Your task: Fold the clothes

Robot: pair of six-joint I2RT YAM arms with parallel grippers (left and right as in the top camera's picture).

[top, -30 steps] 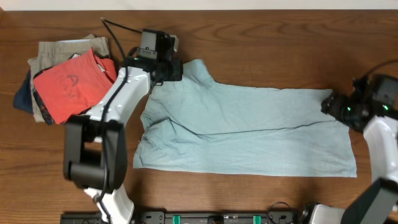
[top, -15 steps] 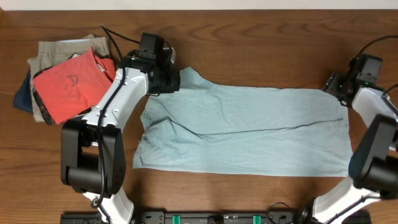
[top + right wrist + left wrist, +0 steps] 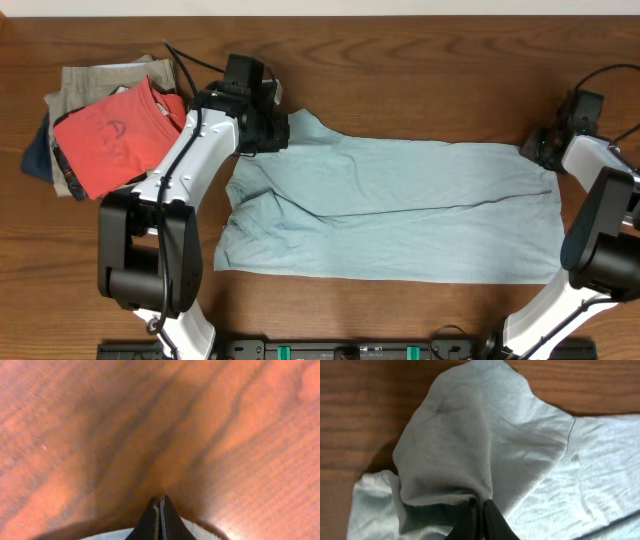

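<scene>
— No fold has been made, going by the overhead view. The pale blue garment lies spread open across the table, from left of centre to near the right edge. It is wrinkled and bunched at its far-left corner and its near-left end.

— And the arms?

— The left gripper is at that far-left corner. Its fingers are closed tight on a pinch of the cloth, which gathers into a peak at the tips. The right gripper is at the far-right corner with its fingers pressed together. Its own camera shows mostly bare wood and only a sliver of pale fabric at the bottom edge, so I cannot tell whether it has any cloth.

— So where does that leave the job?

— At the very start, I'd judge. One corner is gripped and perhaps a second, and every fold is yet to do. The red-orange T-shirt sits on a pile of other garments at the far left, well apart from the work.
</scene>
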